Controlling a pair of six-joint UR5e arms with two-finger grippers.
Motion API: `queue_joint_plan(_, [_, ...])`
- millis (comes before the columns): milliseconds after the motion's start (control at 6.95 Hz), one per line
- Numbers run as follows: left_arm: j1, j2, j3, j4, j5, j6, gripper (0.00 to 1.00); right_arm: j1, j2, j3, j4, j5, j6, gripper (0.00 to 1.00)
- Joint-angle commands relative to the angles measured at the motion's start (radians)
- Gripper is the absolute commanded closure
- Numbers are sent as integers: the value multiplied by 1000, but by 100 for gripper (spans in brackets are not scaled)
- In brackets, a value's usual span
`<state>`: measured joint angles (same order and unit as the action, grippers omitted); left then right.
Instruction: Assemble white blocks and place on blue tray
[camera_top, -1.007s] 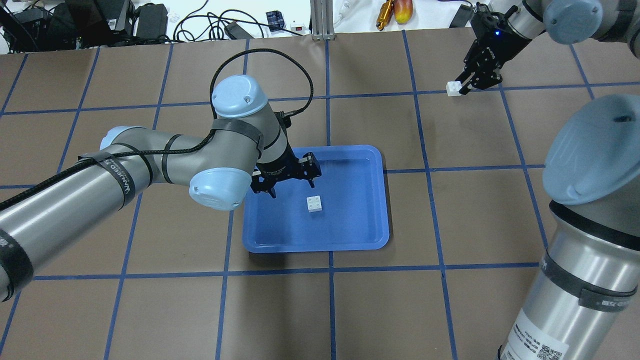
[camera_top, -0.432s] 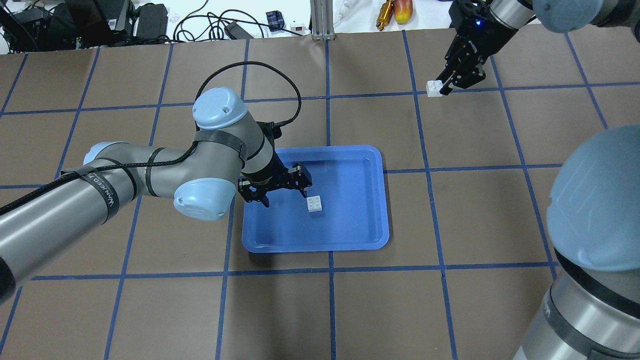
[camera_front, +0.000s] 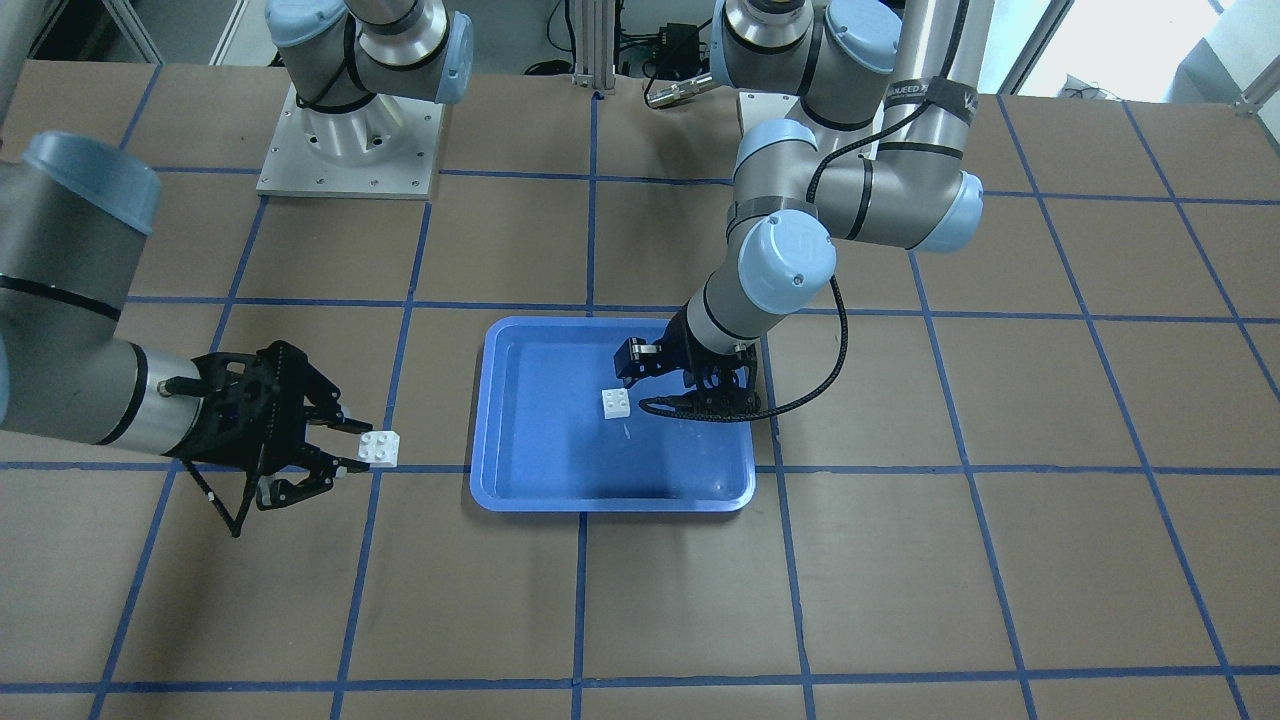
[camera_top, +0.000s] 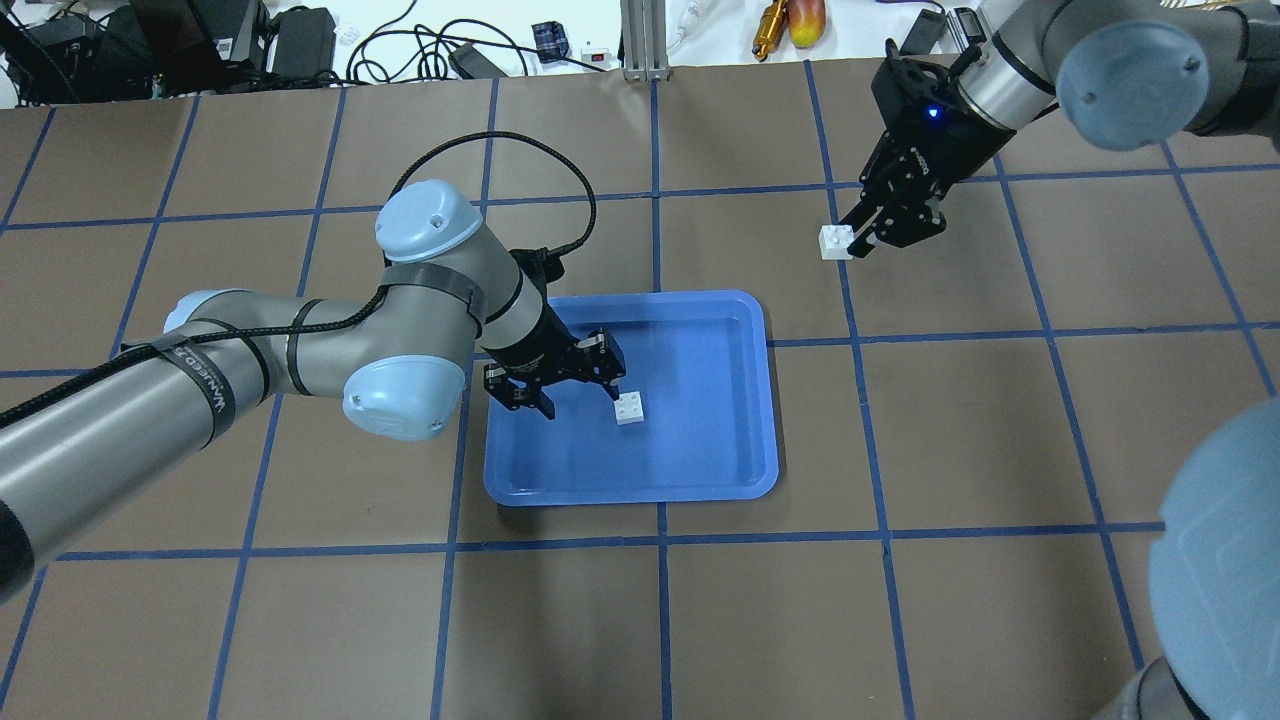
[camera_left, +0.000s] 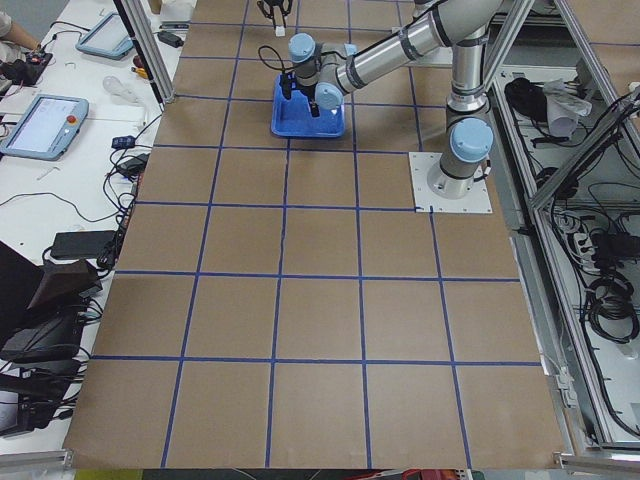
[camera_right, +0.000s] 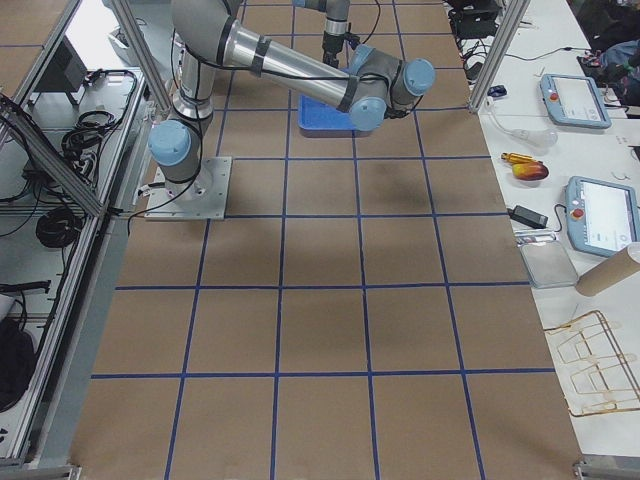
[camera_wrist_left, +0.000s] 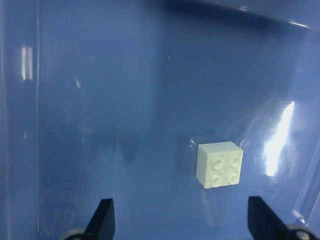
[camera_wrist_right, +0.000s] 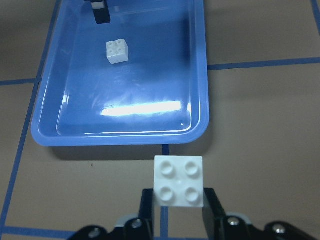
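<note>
One white block (camera_top: 629, 408) lies studs up on the floor of the blue tray (camera_top: 700, 450). My left gripper (camera_top: 580, 398) hangs open low over the tray, just left of this block. In the left wrist view the block (camera_wrist_left: 220, 164) lies ahead of the open gripper (camera_wrist_left: 181, 222), nearer the right finger and untouched. My right gripper (camera_top: 850, 238) is shut on the second white block (camera_top: 833, 242) and holds it in the air beyond the tray's far right corner. The right wrist view shows this held block (camera_wrist_right: 179, 181) in front of the tray (camera_wrist_right: 125, 120).
The brown table carries a blue tape grid. Cables, power bricks and small tools (camera_top: 790, 22) lie past its far edge. Teach pendants (camera_right: 600, 210) sit on side tables. The left arm's elbow (camera_top: 395, 400) hangs over the table left of the tray.
My right gripper has carried its white block from the far right toward the tray. My left gripper has shifted a little, staying open beside the tray's block.
</note>
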<state>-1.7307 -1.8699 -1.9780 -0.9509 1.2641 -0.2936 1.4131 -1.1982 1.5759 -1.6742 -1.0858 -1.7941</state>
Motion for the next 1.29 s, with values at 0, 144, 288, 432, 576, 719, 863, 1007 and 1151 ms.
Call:
queue_joint_plan(0, [6,-2,4,-2,-6,-4,76,108,-58,168,-208,7,117,100])
queue_joint_plan(144, [22,-2,8,-2,-6,-6,92,140,-90,227,-264,12,136,100])
queue_joint_plan(288, [25,-14,5,-2,-9,-12,100,156,-93,303,-373,15,153,100])
queue_joint_plan(432, [25,-18,4,-2,-59,-42,100,176,-92,370,-495,48,239,100])
queue_joint_plan(576, [25,-26,4,-2,-78,-45,100,216,-84,398,-612,44,299,100])
queue_joint_plan(719, [25,-37,4,-2,-78,-47,100,248,-66,406,-633,40,311,100])
queue_joint_plan(863, [23,-46,5,0,-75,-47,100,259,-48,406,-637,40,309,100])
queue_joint_plan(1007, [23,-57,4,10,-71,-44,100,263,-34,409,-636,40,308,100])
queue_joint_plan(1151, [22,-64,4,12,-71,-45,100,285,-21,409,-666,40,323,100])
